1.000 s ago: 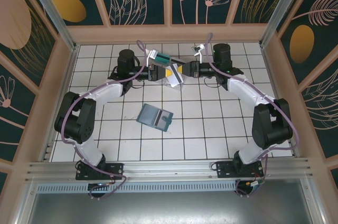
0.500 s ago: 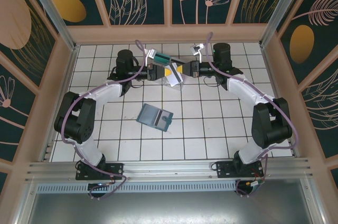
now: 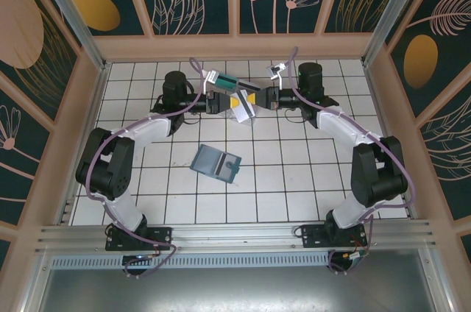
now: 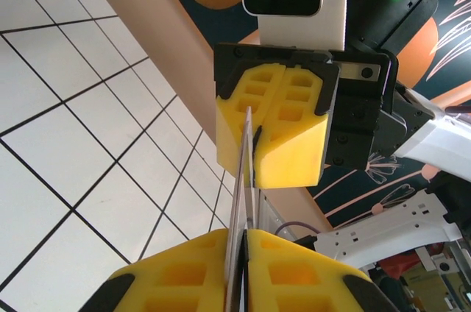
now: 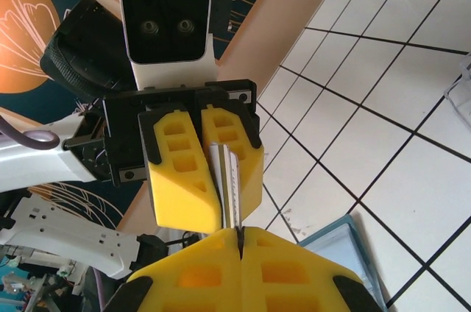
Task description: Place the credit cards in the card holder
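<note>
Left gripper (image 3: 232,101) and right gripper (image 3: 253,98) meet nose to nose over the far middle of the table (image 3: 294,179). Only the right is pinching the whitish card (image 3: 241,110); the left is slightly open around it.

- Left wrist view: card (image 4: 237,238) is edge-on, a thin straight line. It's loose in the seam of the left gripper (image 4: 245,271), whose fingers are slightly open around it. Its far end runs into the seam of the right gripper (image 4: 255,151).
- Right wrist view: same from the other side. Right gripper (image 5: 241,253) has its pads tight together, with the card edge (image 5: 232,179) running up between the left gripper's (image 5: 221,179) fingers.
- Fingers are yellow foam-like blocks with moulded square pockets and chamfered tips, sitting in black carriers.
- Card is held off the tiles. One corner of a clear plastic tray (image 5: 346,249) sits below the grippers, its thin transparent walls looking bluish.
- Card holder (image 3: 215,160) lies open and flat on the tiles, blue-grey inside. It's nearer the bases and left of centre — well apart from both grippers, with open tile all round it.
- Table is glossy white square tile with dark grout. A wooden rail (image 3: 235,47) bounds the far edge close behind the grippers — room is tight there and wide toward the near side.
</note>
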Robot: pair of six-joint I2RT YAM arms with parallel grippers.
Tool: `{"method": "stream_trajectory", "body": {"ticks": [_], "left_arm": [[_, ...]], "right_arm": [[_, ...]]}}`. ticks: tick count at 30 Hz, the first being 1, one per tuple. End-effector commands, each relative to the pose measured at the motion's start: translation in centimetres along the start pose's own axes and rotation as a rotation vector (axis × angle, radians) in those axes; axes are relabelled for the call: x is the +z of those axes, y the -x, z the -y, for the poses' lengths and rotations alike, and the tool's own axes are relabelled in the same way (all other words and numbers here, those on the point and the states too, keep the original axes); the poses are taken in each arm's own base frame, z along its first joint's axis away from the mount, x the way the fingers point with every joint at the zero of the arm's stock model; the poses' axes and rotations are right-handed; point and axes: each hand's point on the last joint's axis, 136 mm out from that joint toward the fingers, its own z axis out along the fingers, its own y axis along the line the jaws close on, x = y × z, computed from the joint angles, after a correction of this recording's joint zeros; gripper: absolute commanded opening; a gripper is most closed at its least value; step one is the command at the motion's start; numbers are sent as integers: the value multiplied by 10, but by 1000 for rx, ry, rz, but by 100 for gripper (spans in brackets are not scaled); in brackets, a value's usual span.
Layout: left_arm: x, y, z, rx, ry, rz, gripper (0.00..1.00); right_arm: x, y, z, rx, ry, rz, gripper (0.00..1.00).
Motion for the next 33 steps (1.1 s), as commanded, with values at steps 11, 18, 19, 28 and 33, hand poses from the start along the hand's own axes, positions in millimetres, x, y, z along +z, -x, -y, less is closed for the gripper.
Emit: {"method": "stream_trajectory", "body": {"ticks": [11,18,19,28,33], "left_arm": [[-13,14,5,41,-4,82,15],[-13,17,4,31,-14,105,3],[-13,17,3,28,-15,104,2],[-14,15,2,27,-16,105,0],[-14,14,2,28,-19,105,0]], "right_arm": [[-13,13,-13,-34,30,62,0],[-13,16,-7,-21,2,85,0],[-13,16,-5,-18,-8,90,0],[-20,24,-1,-6,-23,137,0],[-23,23,-8,15,33,153,0]]}}
